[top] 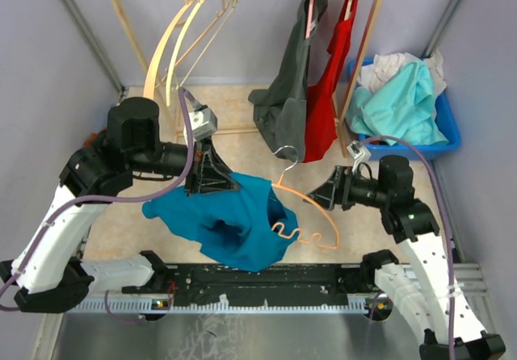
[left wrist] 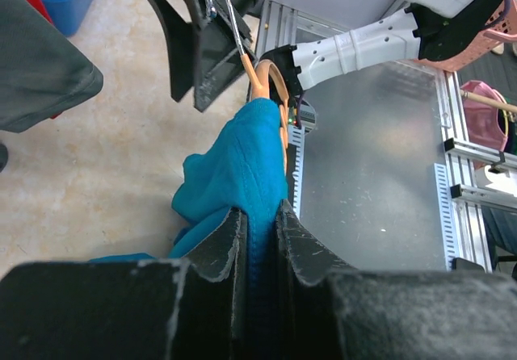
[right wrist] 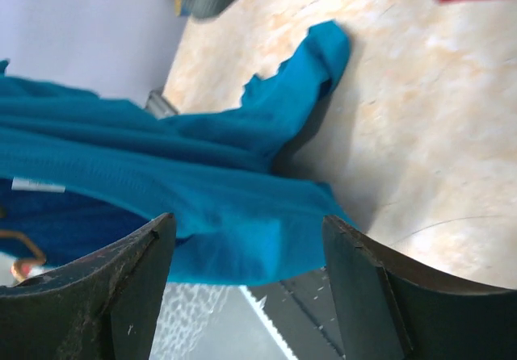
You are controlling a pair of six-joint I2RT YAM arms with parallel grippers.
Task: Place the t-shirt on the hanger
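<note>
The deep teal t-shirt [top: 234, 219] hangs bunched above the table's middle. My left gripper [top: 212, 176] is shut on a fold of its upper edge, and the cloth runs between the fingers in the left wrist view [left wrist: 258, 211]. The orange hanger [top: 303, 235] sits partly inside the shirt, with its silver hook [top: 287, 156] standing up and its wavy bar and right arm out in the open. My right gripper [top: 321, 194] is just right of the shirt beside the hanger's upper arm. Its jaws stand wide apart in the right wrist view [right wrist: 245, 223], with the t-shirt [right wrist: 202, 182] beyond them.
A wooden rack at the back holds cream hangers [top: 190, 37], a dark grey shirt [top: 287, 85] and a red garment [top: 327, 94]. A blue bin [top: 448, 134] at the right holds an aqua garment [top: 404, 102]. A metal plate [top: 242, 328] lies along the near edge.
</note>
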